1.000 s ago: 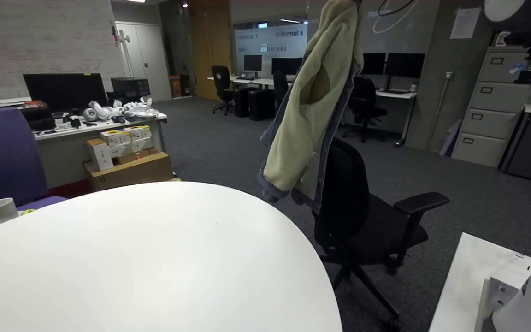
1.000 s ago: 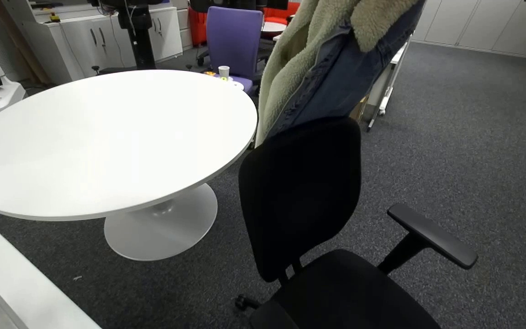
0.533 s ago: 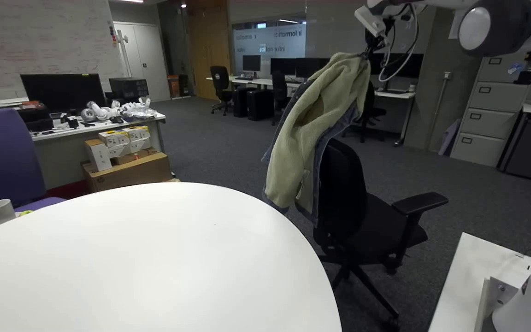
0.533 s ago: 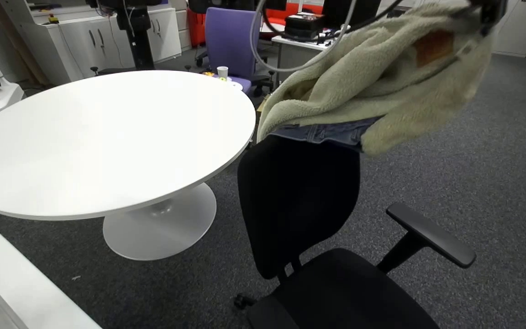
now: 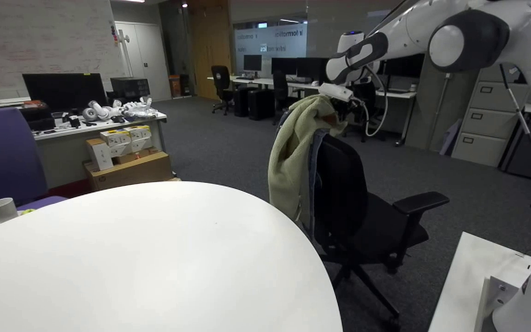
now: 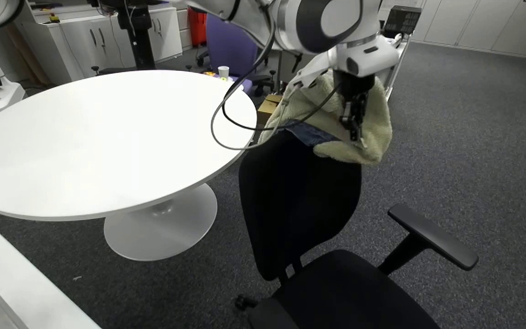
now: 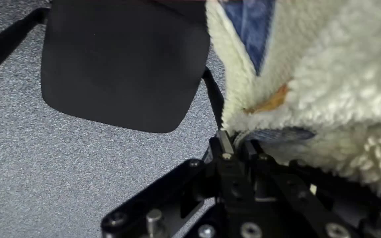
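"Pinching what, exactly, that gripper (image 7: 237, 142)?"

"Edge of the jacket (image 5: 288, 166). Fingers (image 7: 225, 142) nearly together, cloth caught between them; wrist view shows it."

"Jacket's where?"

"Over the back of the black chair (image 5: 348, 198), in both exterior views. Part of it hangs down just beside the table (image 5: 155, 258); held end is bunched at the top of the backrest."

"Materials?"

"Jacket: thick cream fleece, curly pile, plus blue denim. Orange-brown patch (image 7: 273, 99) showing in a fold. Chair: matte black, rounded backrest, flat armrest (image 6: 432, 236). Table: smooth white round top, disc base (image 6: 160, 233). Carpet (image 7: 61, 165): grey, speckled. Arm (image 5: 406, 36): smooth white shell, dark grey bands at the joints."

"Any writing?"

"HP logo on the long cardboard box (image 5: 132, 175). Glass panel (image 5: 272, 39) carries what looks like 'informatics', repeated. Whiteboard (image 5: 39, 41): red handwriting, can't read it from here. Small white boxes (image 5: 117, 138) stacked on the cardboard: yellow on top, print too small."

"Other shapes?"

"Cup (image 5: 2, 210): white, tapered, near the purple chair (image 5: 2, 157)."
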